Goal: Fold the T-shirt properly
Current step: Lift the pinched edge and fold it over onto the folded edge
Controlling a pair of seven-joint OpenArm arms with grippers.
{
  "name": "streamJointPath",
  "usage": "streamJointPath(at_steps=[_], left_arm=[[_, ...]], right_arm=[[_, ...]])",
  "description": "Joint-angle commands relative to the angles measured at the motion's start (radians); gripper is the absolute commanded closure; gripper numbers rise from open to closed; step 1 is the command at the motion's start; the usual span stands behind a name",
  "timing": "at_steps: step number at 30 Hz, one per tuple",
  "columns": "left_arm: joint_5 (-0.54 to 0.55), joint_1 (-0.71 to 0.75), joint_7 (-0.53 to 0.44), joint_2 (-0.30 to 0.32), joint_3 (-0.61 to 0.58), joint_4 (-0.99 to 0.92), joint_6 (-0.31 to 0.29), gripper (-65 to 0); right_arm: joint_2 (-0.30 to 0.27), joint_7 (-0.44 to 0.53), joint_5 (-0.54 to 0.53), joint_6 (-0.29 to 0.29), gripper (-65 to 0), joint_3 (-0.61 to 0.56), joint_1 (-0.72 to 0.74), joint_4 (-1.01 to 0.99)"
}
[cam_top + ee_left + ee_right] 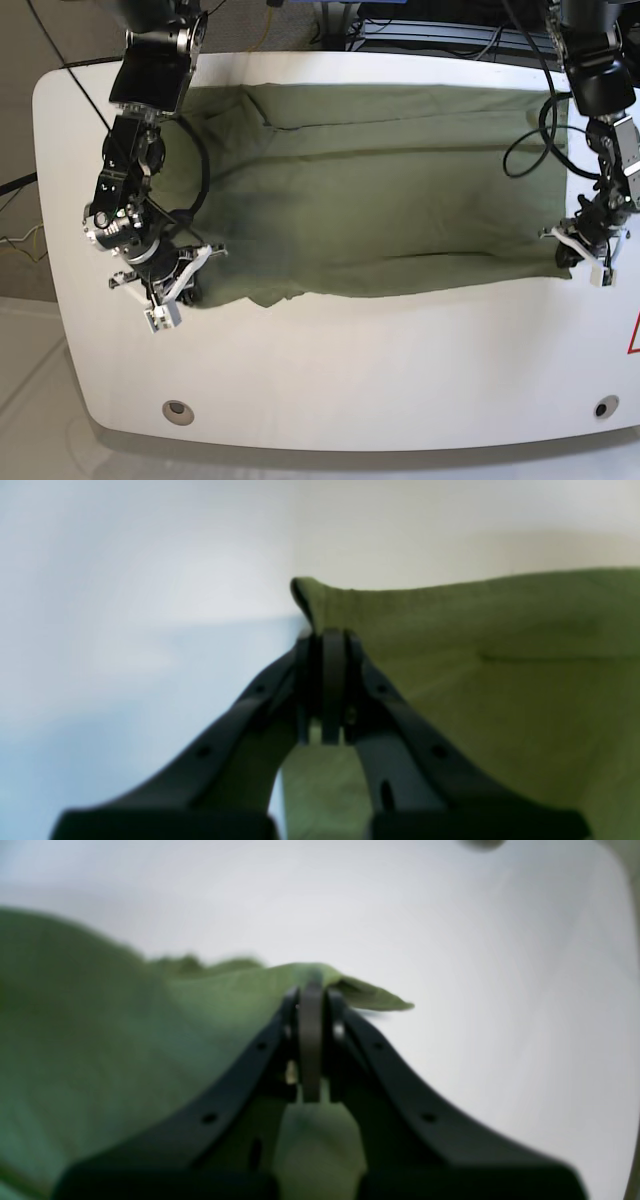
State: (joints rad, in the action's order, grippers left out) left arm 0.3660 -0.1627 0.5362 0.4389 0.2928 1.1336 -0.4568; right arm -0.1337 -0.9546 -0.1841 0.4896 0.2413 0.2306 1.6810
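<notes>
The olive-green T-shirt [380,190] lies spread wide across the far half of the white table [350,360], its near edge raised at both ends. My left gripper [327,635] is shut on a corner of the T-shirt [500,655]; in the base view this gripper [572,256] is at the cloth's near right end. My right gripper [311,990] is shut on a fold of the T-shirt [100,1040], and it [190,287] holds the near left end. Both wrist views are blurred.
Bare white table runs along the near side, with a round hole [178,408] at the front left and another [601,407] at the front right. A black cable [528,140] loops over the cloth's right part. A red mark [633,335] is at the right edge.
</notes>
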Motion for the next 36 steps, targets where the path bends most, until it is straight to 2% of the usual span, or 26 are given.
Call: streamJointPath(at_steps=[1,6,12,28,36], left_arm=[[0.024,0.021,-0.015,0.029,0.009,0.067,-0.003,0.0],[0.038,0.078,-0.008,0.035,0.012,0.123,-0.006,0.0],[0.026,0.126,0.004,0.025,0.019,0.17,-0.004,0.0],[0.03,0.186,0.048,0.024,0.032,0.229,-0.006,0.0],[0.047,0.245,0.096,0.02,0.078,0.33,-0.003,0.0]], right_arm=[[-0.014,0.005,-0.05,-0.002,0.0,0.008,-0.017,0.081],[-0.019,-0.03,-0.108,0.0,0.0,0.014,-0.088,0.146],[-0.016,-0.028,-0.169,0.005,0.0,0.017,-0.178,0.179],[-0.022,-0.024,-0.203,0.011,0.0,0.068,-0.331,0.274],[-0.019,-0.021,-0.202,0.013,0.0,0.151,-0.415,0.352]])
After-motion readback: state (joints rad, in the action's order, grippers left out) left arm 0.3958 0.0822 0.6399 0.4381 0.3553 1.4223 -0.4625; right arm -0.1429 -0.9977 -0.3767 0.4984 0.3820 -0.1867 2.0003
